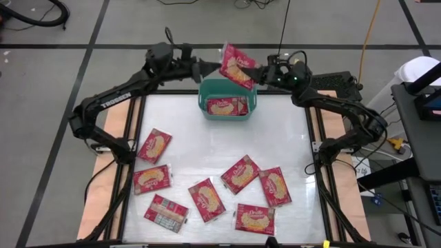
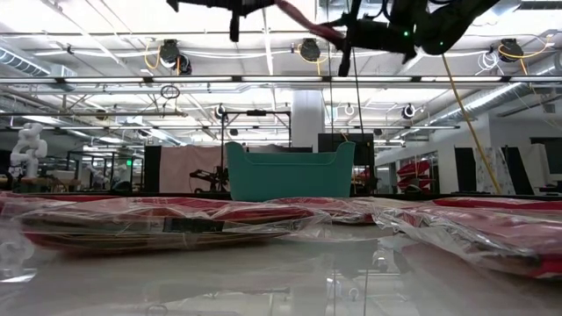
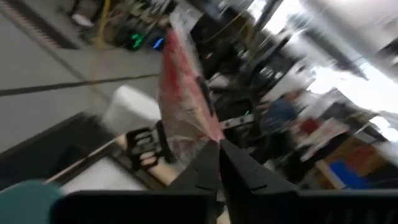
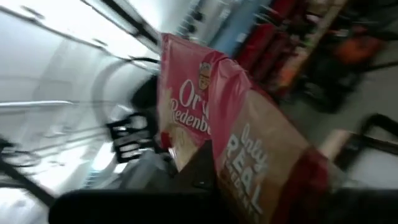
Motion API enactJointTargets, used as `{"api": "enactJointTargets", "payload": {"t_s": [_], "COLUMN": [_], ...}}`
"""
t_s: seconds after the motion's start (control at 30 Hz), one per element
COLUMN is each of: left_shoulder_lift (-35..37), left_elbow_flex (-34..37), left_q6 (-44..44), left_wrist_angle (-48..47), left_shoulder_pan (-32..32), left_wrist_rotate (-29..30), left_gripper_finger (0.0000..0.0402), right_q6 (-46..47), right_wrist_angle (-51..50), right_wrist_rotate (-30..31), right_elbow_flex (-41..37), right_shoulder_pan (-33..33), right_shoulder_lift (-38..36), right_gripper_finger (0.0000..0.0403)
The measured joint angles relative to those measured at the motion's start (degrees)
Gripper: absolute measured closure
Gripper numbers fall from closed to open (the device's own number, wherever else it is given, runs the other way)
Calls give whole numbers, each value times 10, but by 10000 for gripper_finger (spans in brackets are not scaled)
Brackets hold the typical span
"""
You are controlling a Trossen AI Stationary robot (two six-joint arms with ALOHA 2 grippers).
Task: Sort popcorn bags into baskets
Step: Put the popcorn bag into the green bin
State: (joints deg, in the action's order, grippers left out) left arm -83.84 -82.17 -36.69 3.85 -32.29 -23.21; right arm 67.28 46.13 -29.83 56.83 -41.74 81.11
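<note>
One red popcorn bag (image 1: 238, 67) is held in the air between both grippers, above the far edge of the table and just beyond the teal basket (image 1: 207, 103). My left gripper (image 1: 210, 69) is at the bag's left end and my right gripper (image 1: 260, 76) at its right end, both shut on it. The low view shows the bag (image 2: 307, 26) high above the basket (image 2: 290, 171). Two more bags lie overlapping inside the basket. Several more bags lie flat on the near half of the table, one (image 1: 165, 212) with its grey-white back up. My left gripper pinches the popcorn bag by an edge at one end (image 3: 202, 134) between its shut fingers (image 3: 233, 165), coming level from the table's left. The bag stands up beyond the fingers, lifted clear of everything. My right gripper holds the same bag by its opposite end (image 4: 249, 180), coming level from the table's right. The bag itself partly covers the fingers in the right wrist view, but they are shut on it in a pinch. The bag is lifted clear and tilted.
Loose bags are spread over the table's near half, from the left one (image 1: 154, 146) to the right one (image 1: 275, 186). Bare white table (image 1: 275, 131) lies between them and the basket. Wooden strips (image 1: 114, 124) border the table left and right.
</note>
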Motion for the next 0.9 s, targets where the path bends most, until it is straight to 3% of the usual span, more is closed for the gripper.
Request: {"api": "enactJointTargets", "payload": {"t_s": [0.27, 0.4, 0.63, 0.9], "left_shoulder_lift": [29, 53, 60, 59], "left_elbow_flex": [-1, -1, 3, 68], "left_q6": [42, 43, 82, 42], "left_wrist_angle": [-242, -376, -543, -546], "left_shoulder_pan": [10, 5, 18, 70], "left_wrist_rotate": [98, 137, 159, 133], "left_gripper_finger": [229, 178, 172, 200], "right_q6": [-74, -111, -140, -221], "right_wrist_angle": [-137, -172, -233, -374], "right_wrist_rotate": [0, 3, -17, -18], "right_elbow_flex": [-1, -1, 37, 126], "right_shoulder_pan": [-12, -19, -7, -9], "right_shoulder_lift": [1, 7, 68, 163], "right_gripper_finger": [384, 384, 384, 381]}}
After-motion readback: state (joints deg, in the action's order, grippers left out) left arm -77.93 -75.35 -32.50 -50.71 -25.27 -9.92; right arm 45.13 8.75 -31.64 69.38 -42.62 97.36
